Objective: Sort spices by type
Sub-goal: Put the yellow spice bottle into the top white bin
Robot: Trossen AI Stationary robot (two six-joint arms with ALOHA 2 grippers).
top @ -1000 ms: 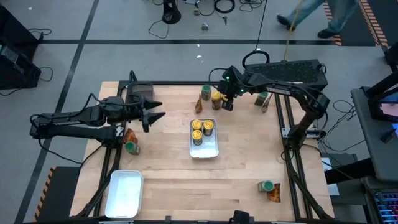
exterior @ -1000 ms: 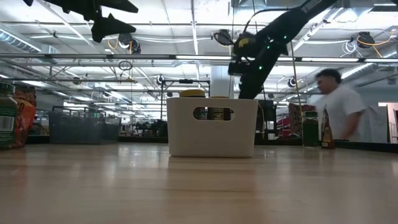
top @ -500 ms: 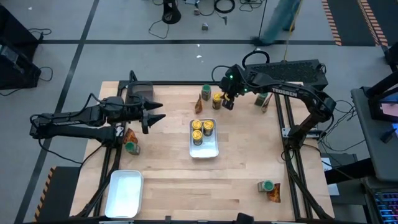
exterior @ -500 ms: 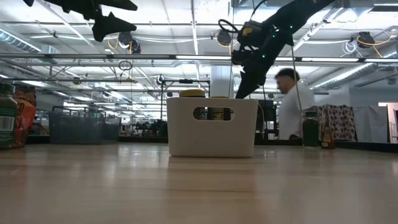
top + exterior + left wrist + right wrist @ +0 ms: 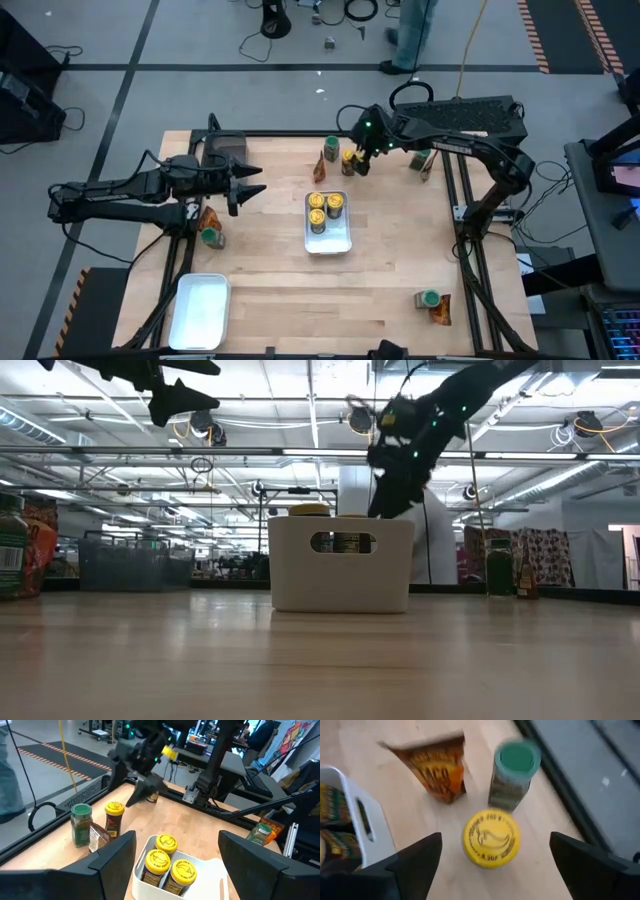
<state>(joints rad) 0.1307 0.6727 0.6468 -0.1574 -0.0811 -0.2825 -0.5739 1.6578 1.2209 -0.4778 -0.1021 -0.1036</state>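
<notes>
**Right gripper open above a yellow-lidded jar at the far edge of the desk**

Right gripper hangs over the far side of the desk, directly above a lone yellow-lidded jar. Its wrist view shows both fingers spread wide on either side of that jar, nothing between them but the jar's lid below; nothing is held. The jar stands upright on the wood.

Just beside that jar, toward the desk's edge, stands a green-lidded jar, and next to it an orange-brown taco packet, upright. All three are close together, just beyond the far end of the white tray.

White tray near the desk's centre holds three yellow-lidded jars, packed together at its far end.

Left gripper hovers above the left part of the desk, jaws wide apart and empty; its fingers frame the tray in the wrist view.

Other spices:
- green-lidded jar with packet at the left edge, below the left arm
- green-lidded jar with packet at the far right edge
- green-lidded jar with packet at the near right corner

A second white tray sits at the near left corner. A dark bin sits at the far left corner. A person stands on the floor beyond the desk.
</notes>
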